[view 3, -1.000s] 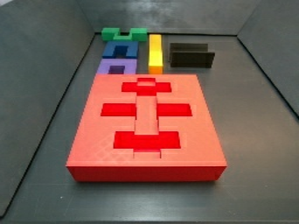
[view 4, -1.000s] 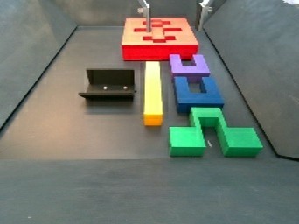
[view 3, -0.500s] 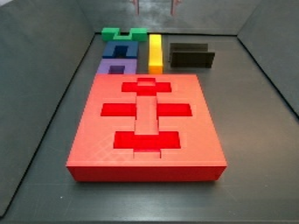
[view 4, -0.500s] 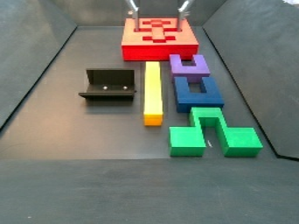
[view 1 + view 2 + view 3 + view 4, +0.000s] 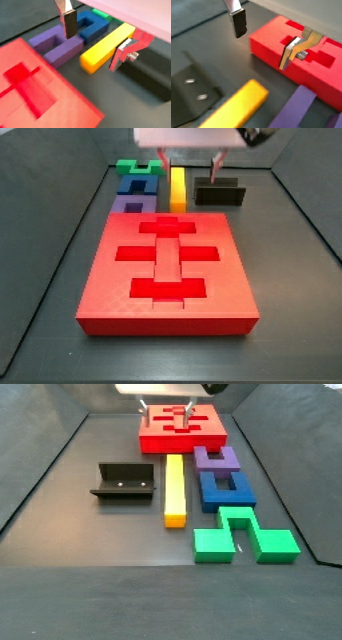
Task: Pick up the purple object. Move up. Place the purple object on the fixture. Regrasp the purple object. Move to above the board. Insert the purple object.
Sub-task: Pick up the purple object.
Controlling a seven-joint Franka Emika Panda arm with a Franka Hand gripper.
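Nothing of the task looks done yet: the claw hangs released and empty at the top of the frame, while the purple object lies on the floor between the board and a blue block, with the fixture bare.
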